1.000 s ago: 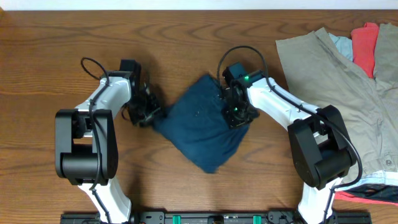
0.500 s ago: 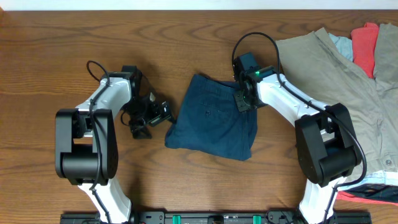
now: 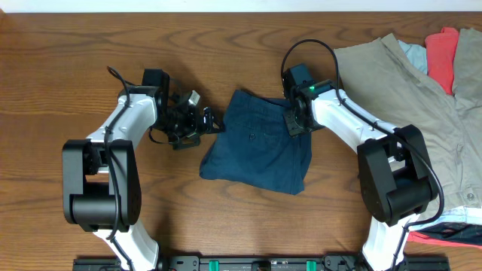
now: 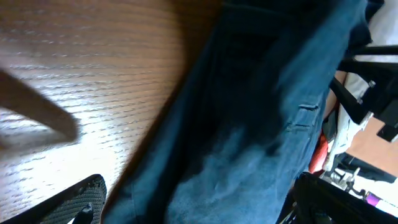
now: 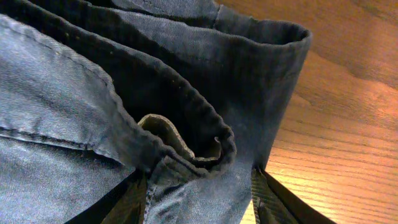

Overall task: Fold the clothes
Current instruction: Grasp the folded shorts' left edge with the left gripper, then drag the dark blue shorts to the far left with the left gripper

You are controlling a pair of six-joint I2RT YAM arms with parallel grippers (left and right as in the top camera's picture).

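Note:
A folded dark blue garment (image 3: 257, 150) lies flat on the wooden table (image 3: 75, 60). My left gripper (image 3: 205, 119) stands open just off the garment's upper left edge. In the left wrist view the blue cloth (image 4: 249, 118) lies beyond and between the wide-spread fingers (image 4: 84, 198), which hold nothing. My right gripper (image 3: 295, 123) rests on the garment's top right corner. In the right wrist view its jaws (image 5: 202, 206) stand apart, with the seamed fold of blue cloth (image 5: 186, 134) lying loose between the two fingers (image 5: 273, 199).
A pile of clothes covers the table's right side: a large khaki piece (image 3: 407, 105), a red one (image 3: 443, 56) and a pale blue one (image 3: 413, 53) at the back. More red cloth (image 3: 444, 235) shows at the front right, behind the right arm's base.
The garment turned from a diamond to lying squarer. My left gripper let go of its left corner, opened wide and rose toward the upper left edge. The right gripper shifted back and its jaws widened.

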